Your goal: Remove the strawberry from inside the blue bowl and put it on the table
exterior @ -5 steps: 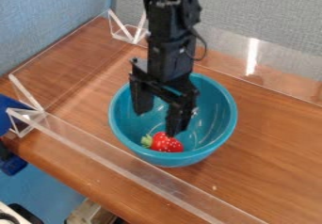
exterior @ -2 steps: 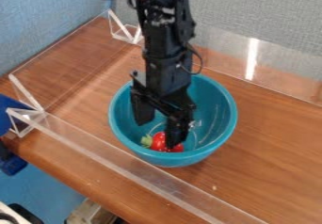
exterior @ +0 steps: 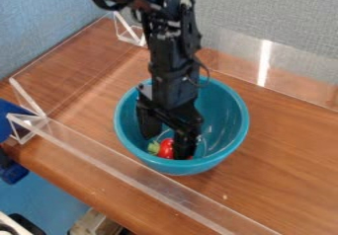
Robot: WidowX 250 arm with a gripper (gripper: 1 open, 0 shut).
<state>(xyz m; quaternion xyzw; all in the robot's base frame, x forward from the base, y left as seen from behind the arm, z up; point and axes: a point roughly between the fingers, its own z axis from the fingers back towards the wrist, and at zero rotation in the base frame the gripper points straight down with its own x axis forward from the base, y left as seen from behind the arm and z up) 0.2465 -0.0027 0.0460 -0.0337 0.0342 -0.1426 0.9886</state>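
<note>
Inside blue bowl [exterior: 232, 128]: red strawberry [exterior: 165, 148], partly hidden by gripper [exterior: 172, 142], fingers spread around it.

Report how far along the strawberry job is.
Done: the pincer is down inside the blue bowl, right at the strawberry. In hand: nothing clearly gripped; the strawberry sits low in the bowl, partly hidden by the fingers. Left: grip it, lift it over the rim and put it on the table.

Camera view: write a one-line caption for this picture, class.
The open gripper reaches down into the blue bowl, its fingers by the red strawberry.
</note>
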